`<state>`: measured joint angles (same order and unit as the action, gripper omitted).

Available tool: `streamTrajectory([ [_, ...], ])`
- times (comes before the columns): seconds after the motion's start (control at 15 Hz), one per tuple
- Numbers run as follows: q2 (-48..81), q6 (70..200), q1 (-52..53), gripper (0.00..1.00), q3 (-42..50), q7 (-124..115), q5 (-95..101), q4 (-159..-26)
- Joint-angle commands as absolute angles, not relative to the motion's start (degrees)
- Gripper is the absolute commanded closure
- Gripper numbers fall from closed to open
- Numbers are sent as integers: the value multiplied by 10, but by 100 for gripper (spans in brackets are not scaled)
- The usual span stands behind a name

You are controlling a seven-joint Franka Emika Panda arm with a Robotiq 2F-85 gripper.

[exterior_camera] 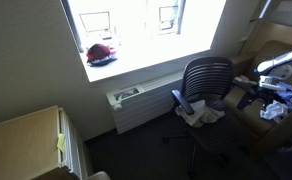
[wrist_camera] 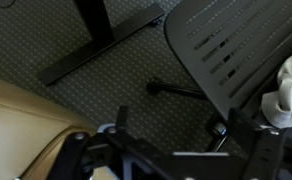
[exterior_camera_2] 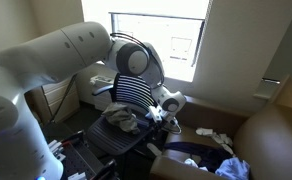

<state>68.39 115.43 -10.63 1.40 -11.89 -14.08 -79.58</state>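
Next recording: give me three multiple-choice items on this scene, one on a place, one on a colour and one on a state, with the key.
1. Where does the white cloth lie?
A. on the cardboard box
B. on the seat of the black office chair
C. on the carpet

2. What colour is the bundle on the windowsill?
A. red
B. green
C. yellow

3. How does the gripper stand?
A. shut on the cloth
B. shut on a chair leg
C. open, holding nothing

Key:
1 B: both exterior views show the cloth heaped on the chair seat.
2 A: the bundle stands out red against the bright window.
3 C: in the wrist view the fingers are spread wide, with only carpet and the chair's base between them.
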Motion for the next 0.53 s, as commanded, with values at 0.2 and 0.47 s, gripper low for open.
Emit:
streamTrajectory([
  [0.2, 618, 1295, -48, 0, 81, -129, -70, -841],
  [0.47, 517, 1396, -11, 0, 119, -137, -11, -920],
])
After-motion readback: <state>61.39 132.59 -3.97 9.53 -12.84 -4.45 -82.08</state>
